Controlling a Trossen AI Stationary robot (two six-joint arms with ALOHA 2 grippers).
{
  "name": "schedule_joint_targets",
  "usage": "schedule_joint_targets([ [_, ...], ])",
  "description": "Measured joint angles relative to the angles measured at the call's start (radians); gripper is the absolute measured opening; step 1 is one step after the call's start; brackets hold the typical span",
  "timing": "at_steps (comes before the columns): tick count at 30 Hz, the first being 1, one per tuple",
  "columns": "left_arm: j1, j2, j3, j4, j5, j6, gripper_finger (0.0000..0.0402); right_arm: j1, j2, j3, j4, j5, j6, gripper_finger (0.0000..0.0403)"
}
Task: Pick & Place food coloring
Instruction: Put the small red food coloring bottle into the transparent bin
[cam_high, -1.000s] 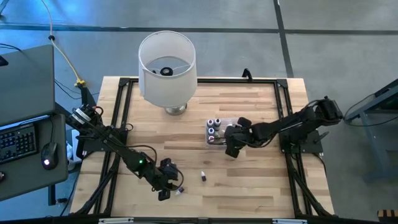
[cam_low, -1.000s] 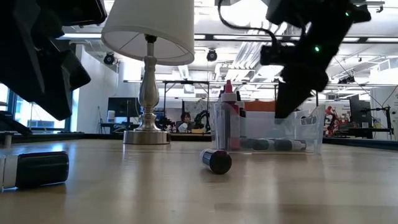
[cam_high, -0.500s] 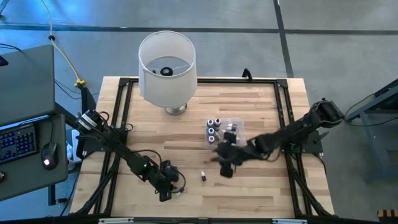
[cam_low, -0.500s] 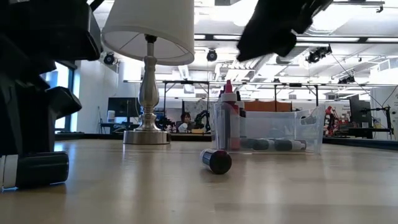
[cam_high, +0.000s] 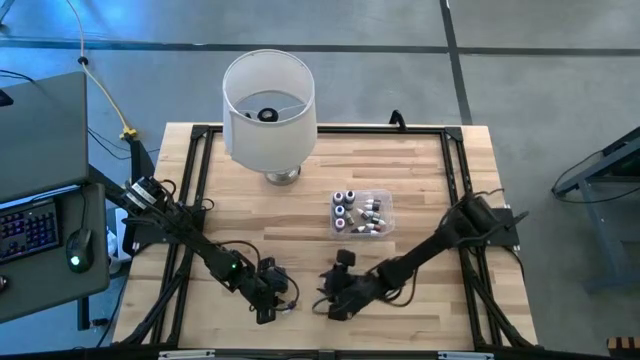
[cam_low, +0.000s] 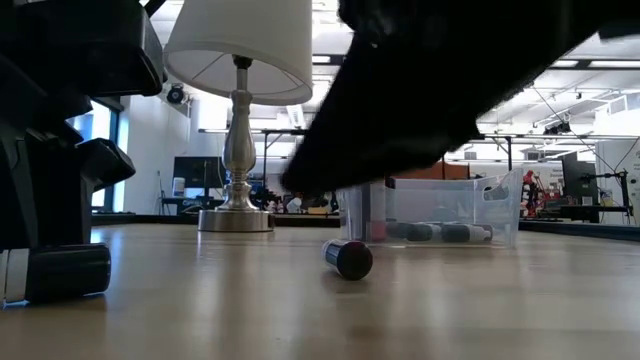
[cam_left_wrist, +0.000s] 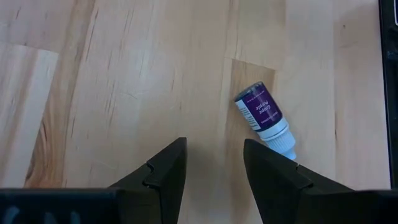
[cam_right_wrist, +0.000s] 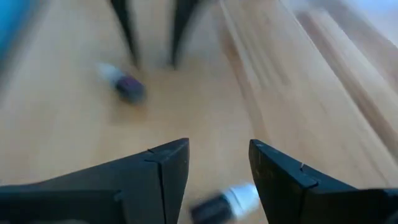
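Two small food coloring bottles lie on their sides on the wooden table. A purple-labelled one with a white cap (cam_left_wrist: 264, 118) lies just ahead of my open left gripper (cam_left_wrist: 214, 168) and off to one side, outside the gap, near the table's front left. A dark one (cam_low: 347, 258) lies mid-table near the front edge. My open right gripper (cam_right_wrist: 217, 168) hangs low over it, and the bottle (cam_right_wrist: 224, 202) shows blurred between the fingers, apart from both. Several more bottles are in the clear tub (cam_high: 362, 212).
A big white lamp (cam_high: 268, 108) stands on its metal foot at the table's far side, left of centre. The clear tub (cam_low: 440, 210) sits behind the loose bottle. Black frame rails (cam_high: 200, 190) run along the table's edges. Bare wood lies between the two grippers.
My right gripper has swung from over the tub toward the table's near edge and left, sinking and levelling out, and now hangs over the loose dark bottle. My left gripper has come down a little over the purple bottle. Neither bottle has moved.
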Motion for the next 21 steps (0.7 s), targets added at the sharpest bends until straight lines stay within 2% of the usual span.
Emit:
schedule_joint_targets([
  [4,0.0,0.0,0.0,0.0,0.004,0.0,0.016,0.002,0.038,0.173,-0.391,0.061,0.158,0.0161],
  [7,0.0,0.0,0.0,-0.001,0.006,0.0,0.016,0.002,0.049,0.273,-0.558,0.066,0.298,0.0161],
  [13,0.0,0.0,0.0,-0.001,0.008,0.0,0.016,0.007,0.078,0.309,-0.585,0.044,0.327,0.0161],
  [21,0.0,0.0,0.0,-0.002,0.01,0.0,0.016,-0.003,0.128,0.271,-0.576,-0.01,0.413,0.0161],
])
